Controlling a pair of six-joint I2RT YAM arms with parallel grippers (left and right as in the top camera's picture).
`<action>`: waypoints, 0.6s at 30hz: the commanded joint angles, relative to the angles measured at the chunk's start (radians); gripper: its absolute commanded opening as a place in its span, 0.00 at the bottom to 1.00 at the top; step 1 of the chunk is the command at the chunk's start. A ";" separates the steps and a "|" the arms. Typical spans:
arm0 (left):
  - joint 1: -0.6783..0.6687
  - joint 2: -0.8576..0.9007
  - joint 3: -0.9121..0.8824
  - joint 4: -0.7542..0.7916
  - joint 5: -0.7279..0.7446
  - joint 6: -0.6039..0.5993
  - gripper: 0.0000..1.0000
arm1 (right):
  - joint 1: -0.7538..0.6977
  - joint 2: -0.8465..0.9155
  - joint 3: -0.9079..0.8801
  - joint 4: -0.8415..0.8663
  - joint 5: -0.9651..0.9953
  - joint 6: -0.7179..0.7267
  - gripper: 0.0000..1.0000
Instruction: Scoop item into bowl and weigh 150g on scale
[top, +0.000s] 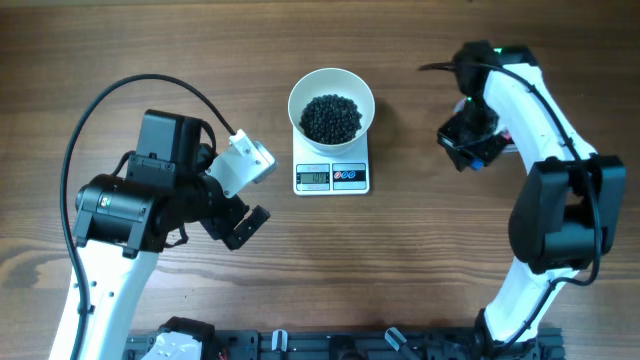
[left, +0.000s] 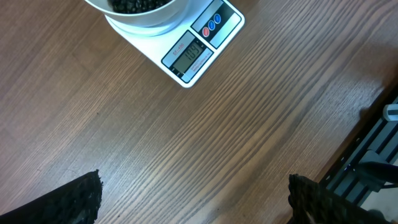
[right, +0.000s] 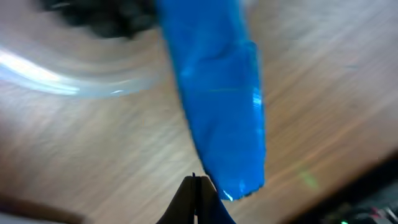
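1. Now, seemingly at the fine-tuning stage: tiny glossy black beads (top: 331, 117) heaped in the round white bowl (top: 297, 92), set on the small white rectangular digital scale (top: 331, 177) mid-table; digits lit but too small to read with certainty.
2. Add or remove only a few beads at a time; tip the scoop slowly over the bowl's middle, then pause for the display to settle.
3. Keep clear of the bowl's rim and the scale's platform, to avoid pressing down and falsifying the weight.
4. Right gripper (right: 194, 186): jaws pinched tight, apparently on the handle of a flat blue plastic scoop (right: 217, 106) stretching away over the wooden table (top: 420, 260); blurred clear curved rim (right: 74, 84) at upper left, probably a plastic tub, with a dark smudge above it, possibly more beads.
5. Right arm: reaching up the table's right side, wrist bent downward, well apart from the scale.
6. Left gripper (left: 196, 202): spread wide, holding nothing, hovering over bare wood near the scale's front, camera aimed at the display.
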 joint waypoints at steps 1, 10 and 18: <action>0.005 0.003 0.006 0.003 0.002 0.018 1.00 | -0.055 0.008 -0.007 -0.040 0.101 -0.006 0.04; 0.005 0.003 0.006 0.003 0.002 0.018 1.00 | -0.142 -0.014 0.000 -0.037 0.158 0.002 0.04; 0.005 0.003 0.006 0.003 0.002 0.018 1.00 | -0.166 -0.245 0.060 -0.038 -0.055 0.001 0.04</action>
